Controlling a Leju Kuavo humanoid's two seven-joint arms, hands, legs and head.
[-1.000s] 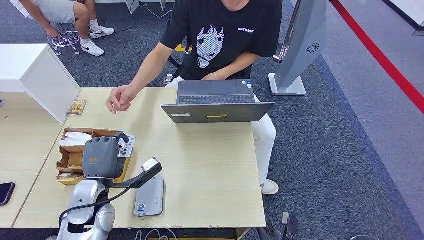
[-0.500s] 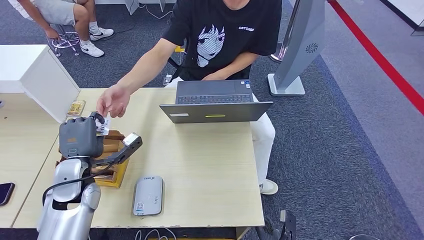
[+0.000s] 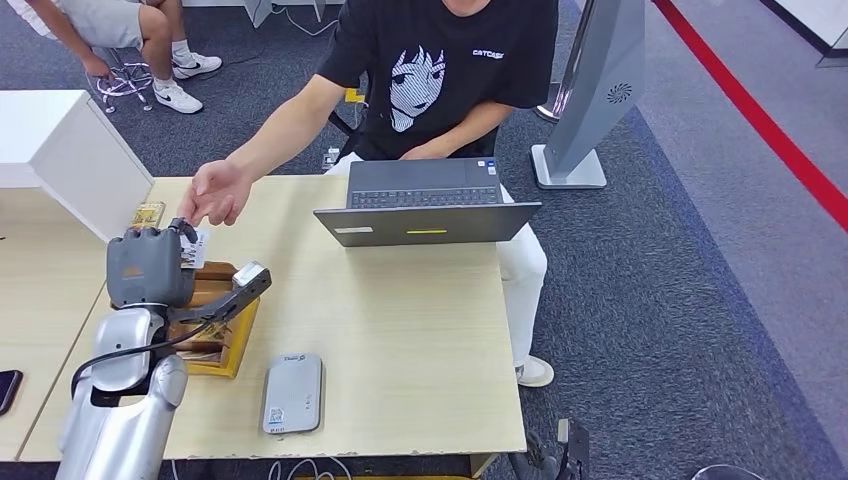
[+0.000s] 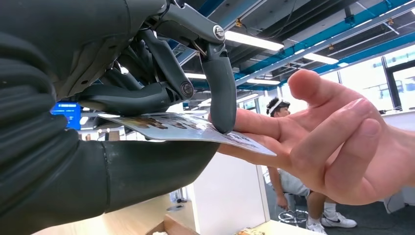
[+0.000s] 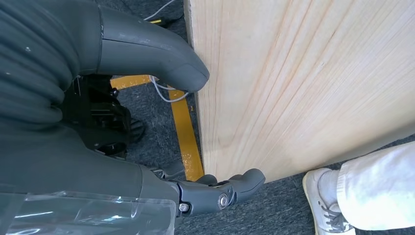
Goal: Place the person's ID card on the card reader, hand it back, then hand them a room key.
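Observation:
My left hand (image 3: 150, 265) is raised over the table's far left and pinches a printed card (image 3: 196, 250) between thumb and a finger. In the left wrist view the card (image 4: 186, 128) lies flat in that pinch, and the person's hand (image 4: 333, 142) touches its far end with its fingertips. The person's hand (image 3: 215, 193) reaches in from across the table. The grey card reader (image 3: 293, 392) lies near the front edge with nothing on it. My right hand (image 5: 122, 166) hangs beside the table's edge, fingers apart, holding nothing.
A wooden box (image 3: 225, 340) of cards sits under my left forearm. An open laptop (image 3: 425, 210) stands before the seated person. A white box (image 3: 60, 150) is at the far left, a small card (image 3: 148, 213) beside it, and a phone (image 3: 5, 388) at the left edge.
My left hand rose from the wooden box and carried the card away from me toward the person. The person's hand moved left and now touches the card.

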